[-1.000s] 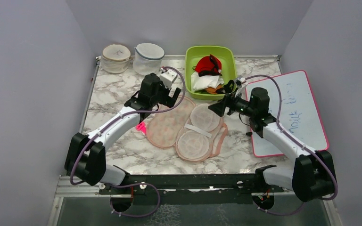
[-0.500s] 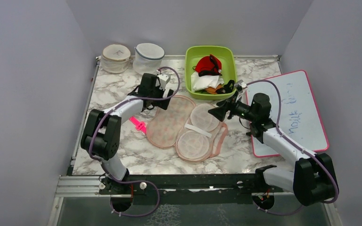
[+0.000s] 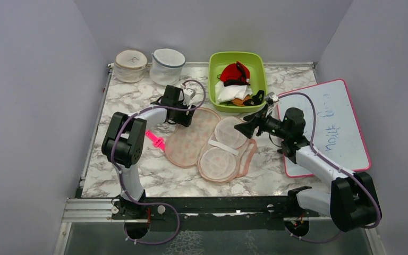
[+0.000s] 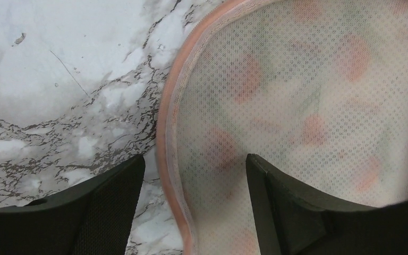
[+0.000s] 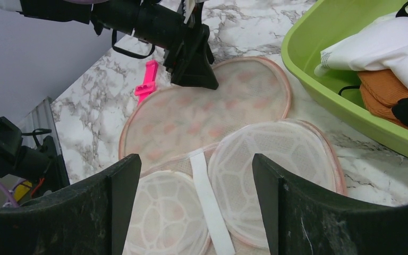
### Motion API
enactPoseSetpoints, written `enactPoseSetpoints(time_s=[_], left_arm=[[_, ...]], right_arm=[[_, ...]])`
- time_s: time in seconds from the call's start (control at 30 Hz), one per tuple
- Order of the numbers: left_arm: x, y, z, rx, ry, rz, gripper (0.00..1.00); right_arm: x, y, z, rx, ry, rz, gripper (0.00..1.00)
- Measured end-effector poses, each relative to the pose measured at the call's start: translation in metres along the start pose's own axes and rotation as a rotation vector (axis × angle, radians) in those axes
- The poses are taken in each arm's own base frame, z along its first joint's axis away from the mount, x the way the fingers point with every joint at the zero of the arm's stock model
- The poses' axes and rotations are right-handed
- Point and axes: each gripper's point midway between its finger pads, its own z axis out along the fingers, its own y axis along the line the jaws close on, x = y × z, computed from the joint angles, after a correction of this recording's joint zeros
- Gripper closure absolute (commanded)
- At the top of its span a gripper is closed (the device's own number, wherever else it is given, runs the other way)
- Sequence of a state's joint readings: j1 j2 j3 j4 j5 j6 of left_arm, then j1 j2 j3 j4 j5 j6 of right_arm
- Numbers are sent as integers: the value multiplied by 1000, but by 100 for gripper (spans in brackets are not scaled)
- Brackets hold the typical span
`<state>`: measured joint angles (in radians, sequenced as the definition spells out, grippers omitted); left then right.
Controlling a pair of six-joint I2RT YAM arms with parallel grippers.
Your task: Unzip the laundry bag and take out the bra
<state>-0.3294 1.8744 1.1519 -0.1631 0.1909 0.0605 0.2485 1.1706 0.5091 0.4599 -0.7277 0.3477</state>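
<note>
Laundry bag (image 3: 191,141): lies unzipped and spread flat at the centre of the top view, with the peach shell to the left and the pale lining lobes to the right.
Bra (image 3: 234,71): red, up in the green basin (image 3: 213,79) at upper middle, sitting on white cloth (image 3: 228,93). It is out of the bag, so I judge the removal done.
Left gripper (image 4: 194,207): low at the bag's upper-left rim, jaws part-way apart and straddling the pink edging. One finger is over marble and the other over mesh, with nothing pinched yet.
Right gripper (image 5: 191,212): wide and empty, hovering over the bag's upper-right lobe.
Risk, thin rim: the edging is flat against the table (image 3: 276,175), so closing jaws may skate over it and grab nothing.
Risk, one layer: a pinch on mesh alone could fold the shell over the lining.
Risk, drag: a pull could slide the whole limp case towards the pink plastic piece (image 3: 155,140) just left of it.
Risk, crowding: the right gripper is close to the basin's near wall, and a careless swing could nudge it.
</note>
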Motion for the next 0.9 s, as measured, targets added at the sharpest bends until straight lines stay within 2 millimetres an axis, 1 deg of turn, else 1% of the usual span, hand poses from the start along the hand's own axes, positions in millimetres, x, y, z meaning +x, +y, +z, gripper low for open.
enactPoseSetpoints(time_s=[0.13, 0.23, 0.3, 0.37, 0.47, 0.57, 0.63, 0.7, 0.8, 0.9], left_arm=[[2, 1, 0, -3, 8, 10, 38], [3, 3, -1, -13, 12, 19, 33], [4, 5, -3, -25, 16, 26, 27], [8, 7, -8, -42, 21, 35, 24], [13, 8, -21, -58, 26, 49, 24], [11, 6, -29, -59, 15, 49, 32], [13, 4, -32, -51, 12, 44, 35], [21, 2, -33, -46, 26, 39, 37], [37, 1, -32, -43, 65, 35, 44], [41, 3, -33, -50, 79, 48, 50]], right_arm=[[-1, 0, 0, -2, -7, -6, 24], [-1, 0, 0, -3, -9, -6, 24], [-1, 0, 0, -3, -9, -5, 24], [-1, 0, 0, -3, -10, -5, 24], [-2, 1, 0, -4, -13, -8, 24], [-2, 2, -1, -4, -15, -8, 24], [-3, 2, -1, -5, -17, -8, 24], [-3, 2, -1, -6, -20, -7, 24], [-3, 2, -1, -7, -23, -7, 24], [-2, 2, -1, -7, -22, -6, 24]])
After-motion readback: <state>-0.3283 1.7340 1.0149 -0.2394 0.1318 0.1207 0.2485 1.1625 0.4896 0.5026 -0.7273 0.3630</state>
